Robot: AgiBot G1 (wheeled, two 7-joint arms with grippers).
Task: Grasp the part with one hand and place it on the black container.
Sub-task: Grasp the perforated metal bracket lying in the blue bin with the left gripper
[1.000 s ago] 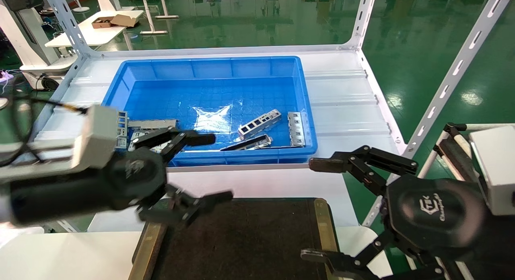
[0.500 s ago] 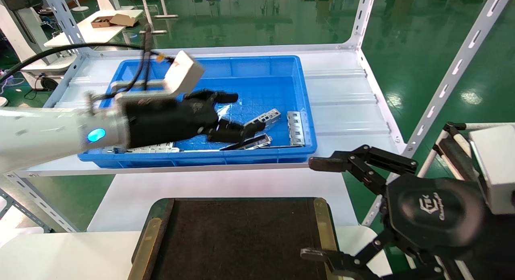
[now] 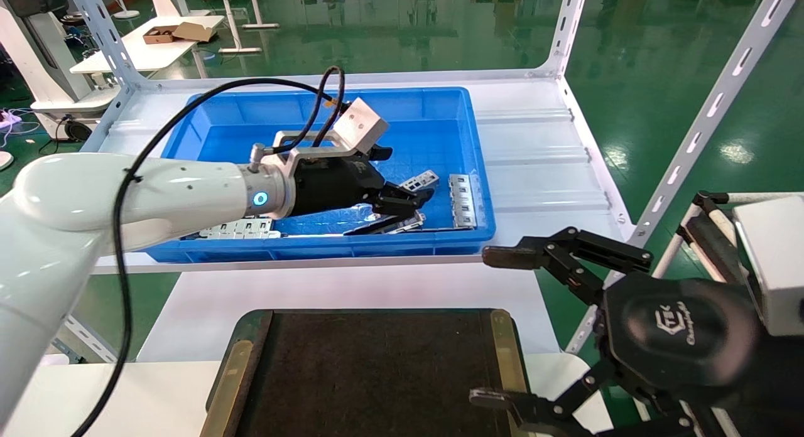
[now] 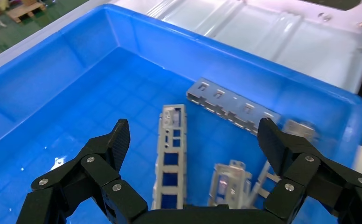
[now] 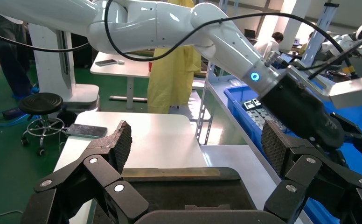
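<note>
Since half a second ago the left arm has reached farther across the blue bin (image 3: 477, 173), carrying the left gripper (image 3: 402, 189) from the bin's middle toward its right end, so that it now hangs right over the part (image 3: 419, 181).

The part lies on the bin floor near the right end, its row of square cutouts facing up; in the left wrist view it runs lengthwise between the two spread fingers (image 4: 172, 154). Around it sit other metal pieces: a flat strip with holes (image 3: 461, 200) just to its right along the bin's right wall, a darker slim bar (image 3: 392, 223) close by toward the front wall, and a further strip (image 3: 242, 228) lying at the front left of the bin. In the left wrist view a bent bracket (image 4: 228, 182) lies just beside the part, close to the right-hand finger.

The left gripper (image 4: 193, 140) is wide open, its black fingers (image 4: 116, 140) straddling the part with clear space on both sides; it holds nothing, and whether a tip touches the floor cannot be told.

The black container (image 3: 377, 368) sits on the white table in front of the bin, bare. The right gripper (image 3: 502, 324) is parked at the container's right edge, fingers spread wide and holding nothing.
</note>
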